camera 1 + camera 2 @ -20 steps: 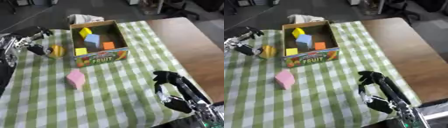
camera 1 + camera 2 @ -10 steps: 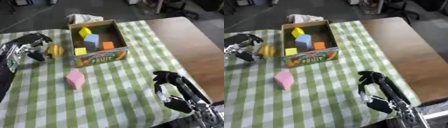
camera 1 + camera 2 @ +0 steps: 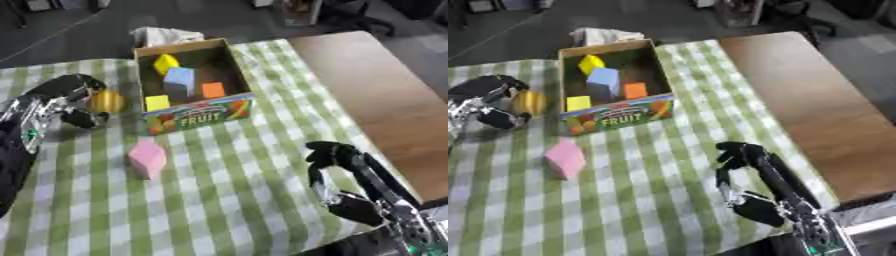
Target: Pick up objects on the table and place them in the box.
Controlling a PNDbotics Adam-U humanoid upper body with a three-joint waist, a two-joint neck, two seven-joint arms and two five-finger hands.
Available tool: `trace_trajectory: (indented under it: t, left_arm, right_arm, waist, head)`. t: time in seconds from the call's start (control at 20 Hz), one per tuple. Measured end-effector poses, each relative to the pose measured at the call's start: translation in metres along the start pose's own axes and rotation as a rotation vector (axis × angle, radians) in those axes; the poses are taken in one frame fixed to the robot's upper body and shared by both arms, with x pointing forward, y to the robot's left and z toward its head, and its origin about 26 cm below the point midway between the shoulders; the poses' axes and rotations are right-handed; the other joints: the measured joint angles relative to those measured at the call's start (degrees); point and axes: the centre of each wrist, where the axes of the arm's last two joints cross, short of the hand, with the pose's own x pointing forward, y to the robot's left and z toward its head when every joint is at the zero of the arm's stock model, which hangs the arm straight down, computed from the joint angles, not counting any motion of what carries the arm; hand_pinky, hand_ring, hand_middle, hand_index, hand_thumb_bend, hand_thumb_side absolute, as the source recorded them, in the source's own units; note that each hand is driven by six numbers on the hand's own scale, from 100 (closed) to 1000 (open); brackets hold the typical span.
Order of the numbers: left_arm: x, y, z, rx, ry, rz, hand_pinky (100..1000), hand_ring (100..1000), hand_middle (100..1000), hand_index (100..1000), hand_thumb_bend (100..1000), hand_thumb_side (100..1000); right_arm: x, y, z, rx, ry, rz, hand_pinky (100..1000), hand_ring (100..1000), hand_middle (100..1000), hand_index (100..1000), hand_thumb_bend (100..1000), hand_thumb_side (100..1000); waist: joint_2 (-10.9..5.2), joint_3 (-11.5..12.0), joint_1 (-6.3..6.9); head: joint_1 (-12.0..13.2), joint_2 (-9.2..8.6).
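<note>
Box [image 3: 194,116] holds four blocks while the left hand [image 3: 66,100], now curled round the yellow piece [image 3: 108,101] beside it, readies a lift; the pink block [image 3: 147,158] waits.

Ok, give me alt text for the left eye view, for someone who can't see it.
The robot's left hand curls around a rounded yellow object on a green checked cloth, just left of an open fruit box holding yellow, blue and orange blocks. A pink block lies on the cloth nearer the camera, and the right hand rests idle at lower right.
</note>
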Motion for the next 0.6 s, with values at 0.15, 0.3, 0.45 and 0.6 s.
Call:
trace_trajectory:
  t: [0.15, 0.3, 0.45, 0.6]
  left_arm:
    - [0.0003, -0.0011, 0.0, 0.005, -0.002, -0.001, 651, 592, 625, 788, 228, 233]
    - [0.002, -0.0033, -0.0002, 0.028, -0.002, -0.004, 595, 518, 531, 712, 214, 213]
    - [0.0026, -0.0047, -0.0002, 0.069, 0.003, -0.004, 552, 460, 455, 637, 195, 195]
    - [0.0035, -0.0023, 0.0001, 0.12, -0.001, -0.002, 522, 412, 382, 565, 149, 180]
  right_arm:
    - [0.0001, -0.0001, -0.0002, 0.0, -0.001, 0.0, 698, 634, 637, 837, 100, 267]
    - [0.0004, -0.0004, -0.0007, -0.001, -0.003, 0.001, 698, 634, 637, 837, 100, 267]
    - [0.0004, -0.0004, -0.0008, -0.001, -0.003, 0.001, 698, 633, 636, 837, 100, 266]
    - [0.0004, -0.0004, -0.0008, -0.001, -0.003, 0.001, 698, 633, 636, 837, 100, 265]
  waist:
    - [0.0, -0.1, 0.01]
    - [0.0, -0.1, 0.01]
    - [-0.01, 0.0, 0.01]
    - [-0.01, 0.1, 0.01]
  head:
    - [0.0, 0.0]
    - [0.0, 0.0]
    - [-0.1, 0.0]
    - [-0.2, 0.0]
